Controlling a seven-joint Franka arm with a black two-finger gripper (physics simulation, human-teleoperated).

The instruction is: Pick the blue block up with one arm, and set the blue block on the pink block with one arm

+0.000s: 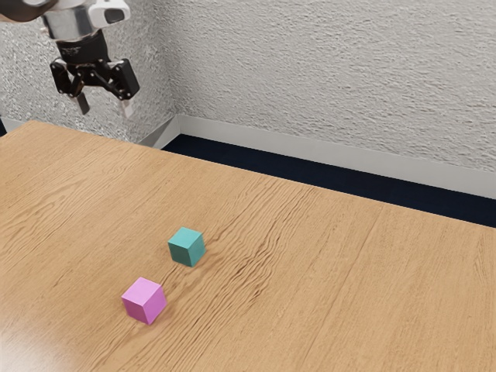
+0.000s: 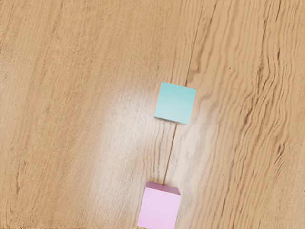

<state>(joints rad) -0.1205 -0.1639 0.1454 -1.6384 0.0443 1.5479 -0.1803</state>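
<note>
the claw (image 1: 105,107) hangs high at the exterior view's far left, fingers apart, gripping nothing. well below it on the table (image 1: 364,294) the blue block (image 1: 187,246) sits flat. the pink block (image 1: 144,300) lies near it but apart, closer to the camera and slightly toward that view's left.
</note>
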